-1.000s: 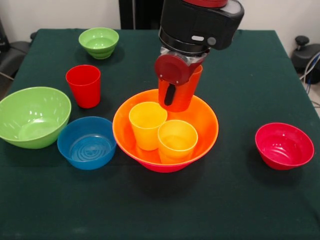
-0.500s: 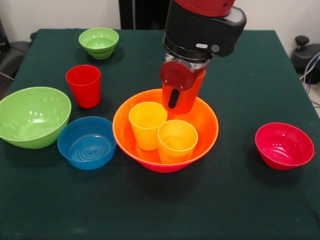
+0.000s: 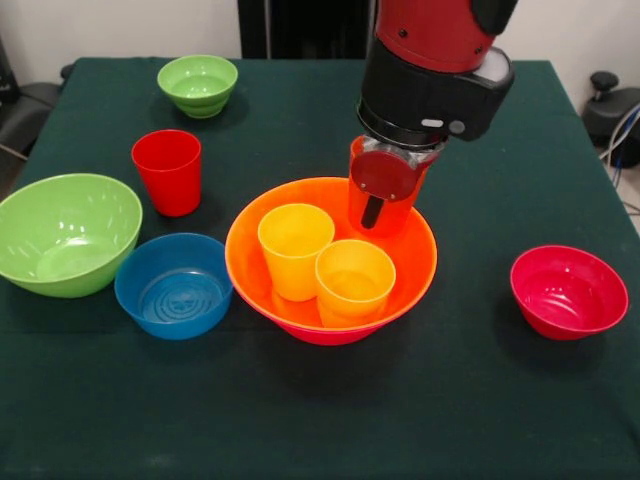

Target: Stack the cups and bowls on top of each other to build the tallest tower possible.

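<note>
Orange cup (image 3: pixel 380 205) clamped in gripper (image 3: pixel 385 195), jaws closed on its rim and wall, held upright over far-right inside of large orange bowl (image 3: pixel 250 265). Bowl sits nested in pink bowl, only pink underside showing at near edge (image 3: pixel 330 336); this pair is tower base, mid-table. Two yellow cups (image 3: pixel 295 250) (image 3: pixel 355 283) stand upright inside bowl, touching, left and near of held cup. Held cup likely headed beside or onto them. Red cup (image 3: pixel 167 170), large green bowl (image 3: pixel 65 232), blue bowl (image 3: pixel 173 285) left; small green bowl (image 3: pixel 198 84) far left; red bowl (image 3: pixel 568 291) right, all unstacked.
</note>
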### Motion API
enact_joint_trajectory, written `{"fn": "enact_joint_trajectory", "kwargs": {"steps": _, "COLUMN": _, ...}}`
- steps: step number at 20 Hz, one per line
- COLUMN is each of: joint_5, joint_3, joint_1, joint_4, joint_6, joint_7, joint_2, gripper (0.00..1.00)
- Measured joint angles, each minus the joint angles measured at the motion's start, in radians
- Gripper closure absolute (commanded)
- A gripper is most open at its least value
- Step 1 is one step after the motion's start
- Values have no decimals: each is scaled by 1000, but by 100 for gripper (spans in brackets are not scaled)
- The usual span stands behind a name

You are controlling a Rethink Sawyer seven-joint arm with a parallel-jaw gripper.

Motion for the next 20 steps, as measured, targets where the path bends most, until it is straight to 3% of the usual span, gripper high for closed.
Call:
{"fn": "enact_joint_trajectory", "kwargs": {"steps": 19, "joint_5": -1, "joint_3": 7, "joint_1": -56, "joint_4": 35, "joint_6": -2, "joint_7": 0, "joint_2": 3, "gripper": 100}}
{"fn": "enact_joint_trajectory", "kwargs": {"steps": 20, "joint_5": -1, "joint_3": 8, "joint_1": -59, "joint_4": 37, "joint_6": -2, "joint_7": 0, "joint_2": -1, "gripper": 0}}
